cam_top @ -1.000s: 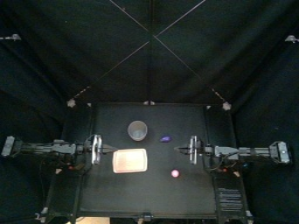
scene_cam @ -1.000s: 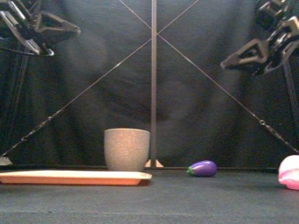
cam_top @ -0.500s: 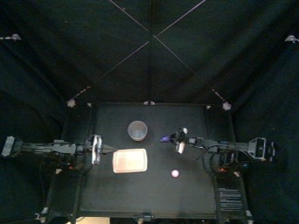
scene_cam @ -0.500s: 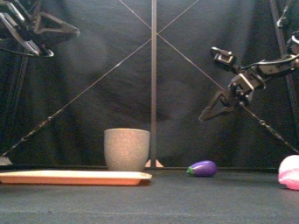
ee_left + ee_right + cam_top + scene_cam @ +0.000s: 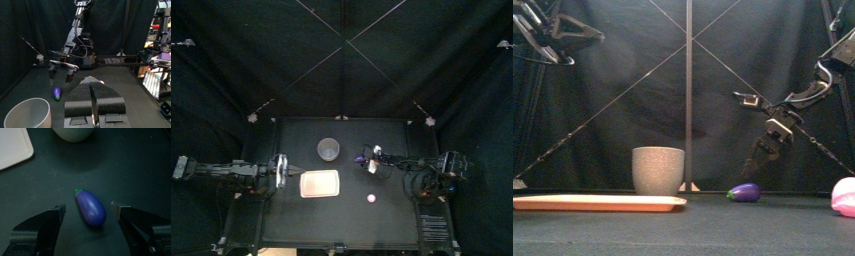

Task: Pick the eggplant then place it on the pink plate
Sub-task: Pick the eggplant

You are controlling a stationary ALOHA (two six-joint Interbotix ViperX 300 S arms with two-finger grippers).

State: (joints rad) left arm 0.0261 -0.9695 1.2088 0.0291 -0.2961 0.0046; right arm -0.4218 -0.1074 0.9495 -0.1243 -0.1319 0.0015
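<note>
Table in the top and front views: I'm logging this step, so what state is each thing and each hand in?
Eggplant: lying on the table, not gripped.
Pink plate: flat, empty.
Grey cup: upright, behind the plate.
Pink toy: on the table, untouched.
Right hand: open, hovering over the eggplant.
Left hand: shut, empty, resting at the left.

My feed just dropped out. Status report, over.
Right gripper open, poised over eggplant, no grip yet. Left gripper shut, parked left. Grey cup stands near the route to pink plate.
</note>
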